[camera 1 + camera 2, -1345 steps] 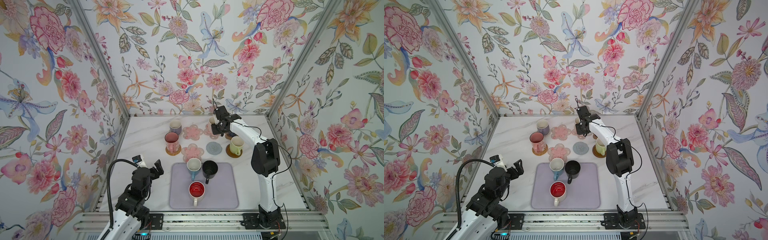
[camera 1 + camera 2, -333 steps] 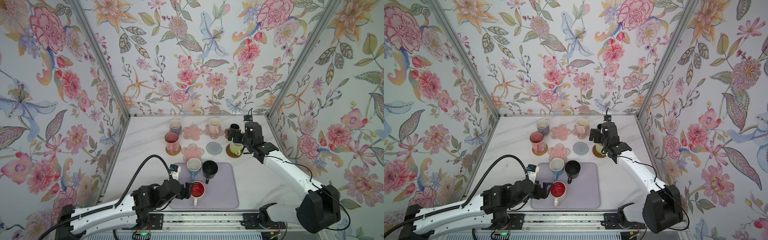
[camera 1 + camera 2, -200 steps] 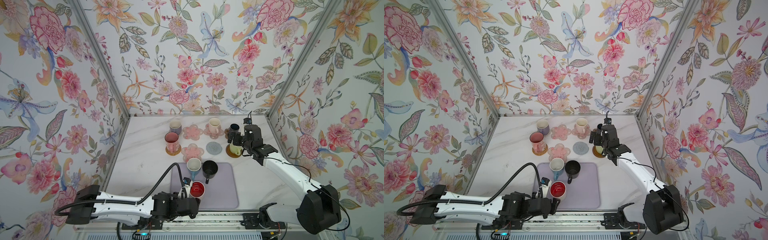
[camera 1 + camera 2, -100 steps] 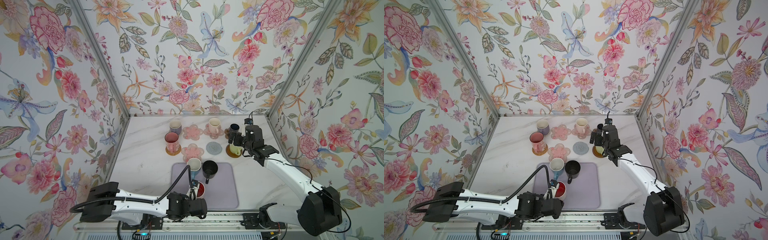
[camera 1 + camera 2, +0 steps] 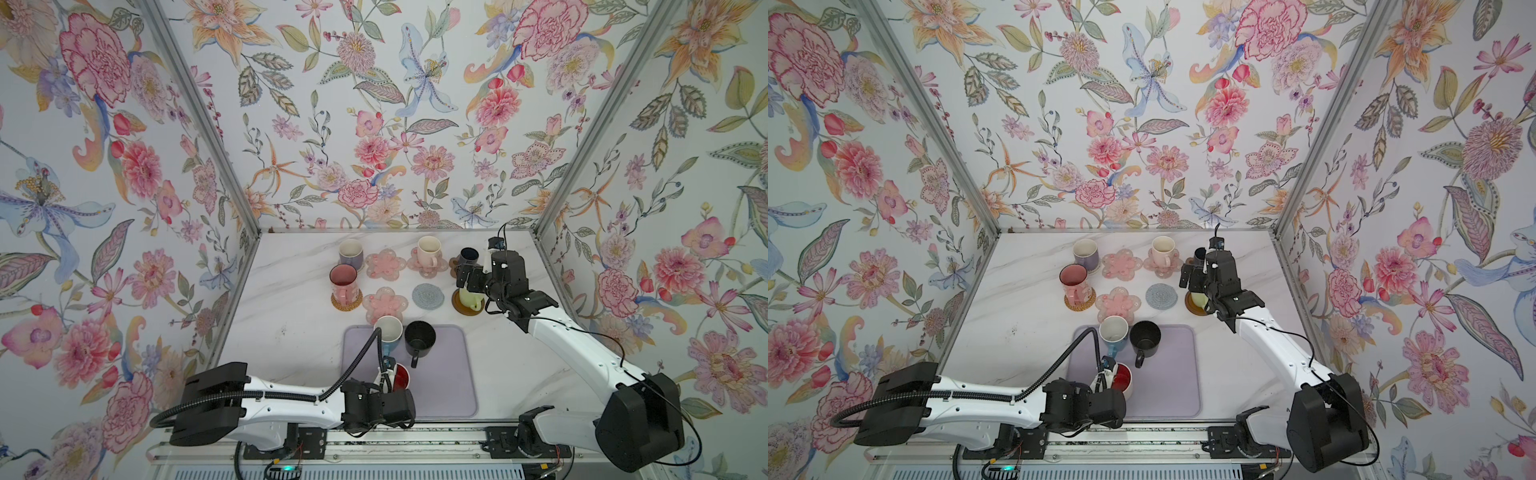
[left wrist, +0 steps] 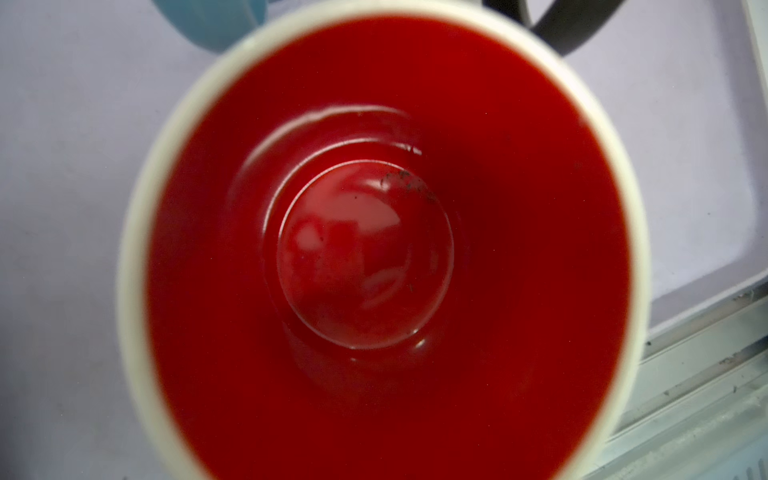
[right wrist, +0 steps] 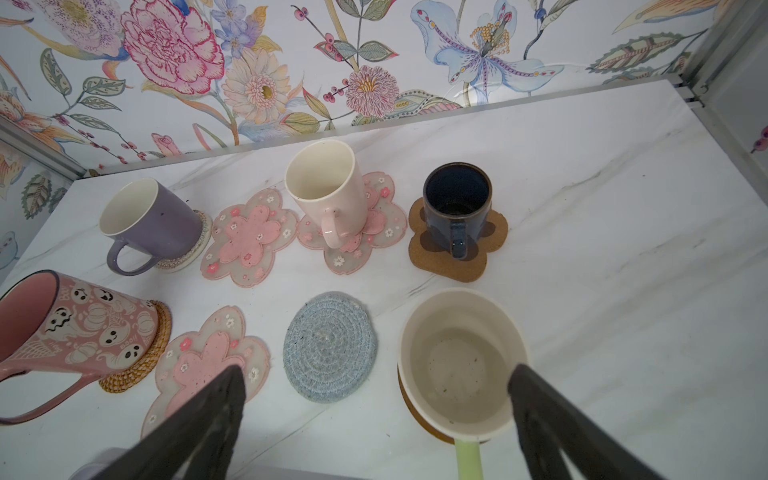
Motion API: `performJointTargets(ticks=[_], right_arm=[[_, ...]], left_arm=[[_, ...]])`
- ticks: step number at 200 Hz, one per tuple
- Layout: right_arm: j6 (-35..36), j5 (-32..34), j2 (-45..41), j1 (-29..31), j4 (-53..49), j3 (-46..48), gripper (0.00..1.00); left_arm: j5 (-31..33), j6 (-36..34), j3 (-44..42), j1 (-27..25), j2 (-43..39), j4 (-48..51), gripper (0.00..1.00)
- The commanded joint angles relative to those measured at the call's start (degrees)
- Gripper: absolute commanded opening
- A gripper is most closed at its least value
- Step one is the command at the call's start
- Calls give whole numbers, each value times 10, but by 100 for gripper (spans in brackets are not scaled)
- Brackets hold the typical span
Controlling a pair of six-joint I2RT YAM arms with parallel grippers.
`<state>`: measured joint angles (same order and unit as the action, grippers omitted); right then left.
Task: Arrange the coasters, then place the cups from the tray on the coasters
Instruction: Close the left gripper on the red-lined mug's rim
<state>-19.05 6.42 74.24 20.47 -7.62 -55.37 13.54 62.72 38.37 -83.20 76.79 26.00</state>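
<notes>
My left claw [image 5: 386, 375] sits low beside the white mug with the red inside [image 5: 401, 376], which stands near the front of the lavender tray [image 5: 449, 374]. The wrist camera shows mostly the mug's red bowl, so I cannot tell whether the claw is gripping it. The blue mug [image 5: 388, 332] and black mug [image 5: 419, 337] stand at the tray's far edge. My right claw [image 7: 376, 372] hangs spread wide above the light green mug [image 7: 457, 365], which rests on the brown disc coaster [image 5: 458, 308] on the bench [image 5: 291, 299]. The grey knitted coaster [image 7: 330, 347], the far pink flower coaster [image 5: 385, 264] and the near pink flower coaster [image 5: 385, 304] lie uncovered.
</notes>
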Motion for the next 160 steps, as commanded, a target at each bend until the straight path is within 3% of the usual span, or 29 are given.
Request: performJointTargets(ticks=[1,80,107,160], right_arm=[[7,-7,4,-5,13,3,99],[6,-14,-1,-9,19,11,99],[7,-16,-2,-10,18,13,99],[5,-22,-23,-12,14,21,99]], left_arm=[[1,-11,15,10,4,18,55],[-7,-8,26,12,4,43,26],[0,3,22,11,-2,60,0],[24,8,29,11,-30,101,0]])
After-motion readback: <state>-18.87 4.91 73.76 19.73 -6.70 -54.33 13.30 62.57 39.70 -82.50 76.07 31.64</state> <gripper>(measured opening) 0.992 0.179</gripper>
